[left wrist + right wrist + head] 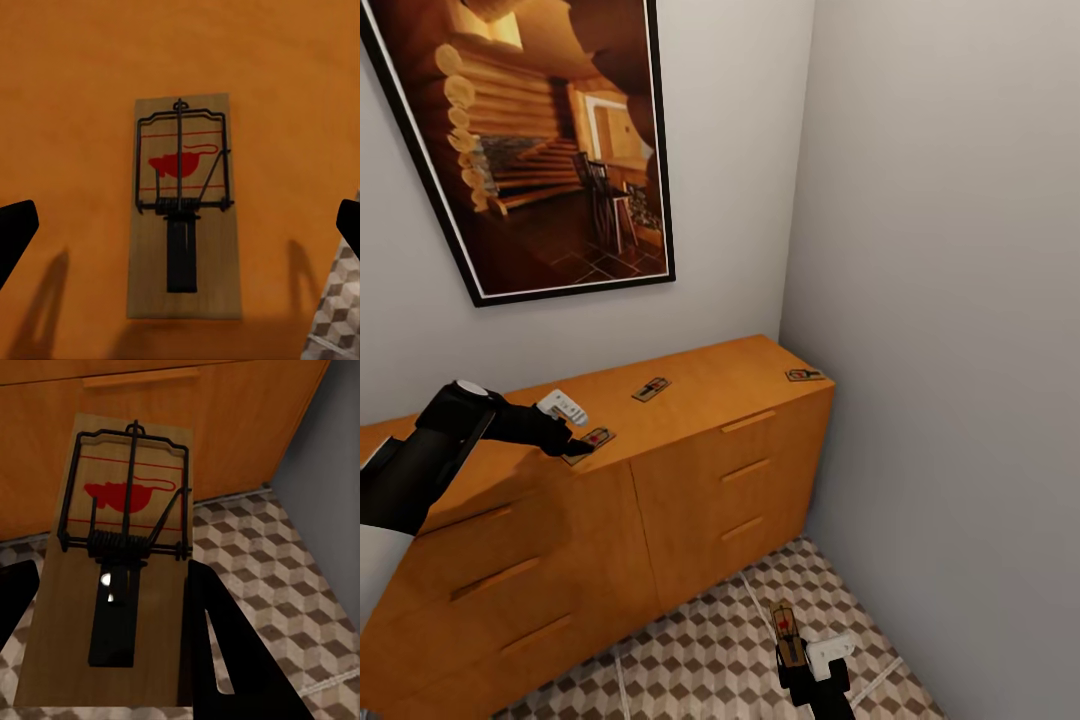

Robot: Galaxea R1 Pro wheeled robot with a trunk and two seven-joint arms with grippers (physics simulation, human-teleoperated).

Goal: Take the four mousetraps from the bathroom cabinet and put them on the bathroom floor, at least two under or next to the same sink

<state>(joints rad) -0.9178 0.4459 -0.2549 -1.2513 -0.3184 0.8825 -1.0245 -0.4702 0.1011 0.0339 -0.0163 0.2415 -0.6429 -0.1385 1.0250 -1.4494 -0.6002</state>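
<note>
**Wooden traps: one held, one under the left hand**

Left hand (582,447) hangs wide over a trap (184,206) on the cabinet (690,480); centre, then close squarely. Right hand (800,668) grips another trap (112,570) above the floor (710,640).

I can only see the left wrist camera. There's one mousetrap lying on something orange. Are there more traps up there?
Observer: Yes. On the cabinet top, besides the mousetrap under the left gripper, there is a second mousetrap farther back and a third mousetrap at the far end by the wall corner.
Operator: Where's the fourth one?
Observer: The right gripper holds the fourth mousetrap, low above the bathroom floor.
Operator: Is my gripper grabbing the trap yet?
Observer: No. Its fingers stand apart on either side of the trap, which lies flat on the cabinet.
Operator: Anything else near it?
Observer: The small white object just behind it is part of the left gripper.
</note>
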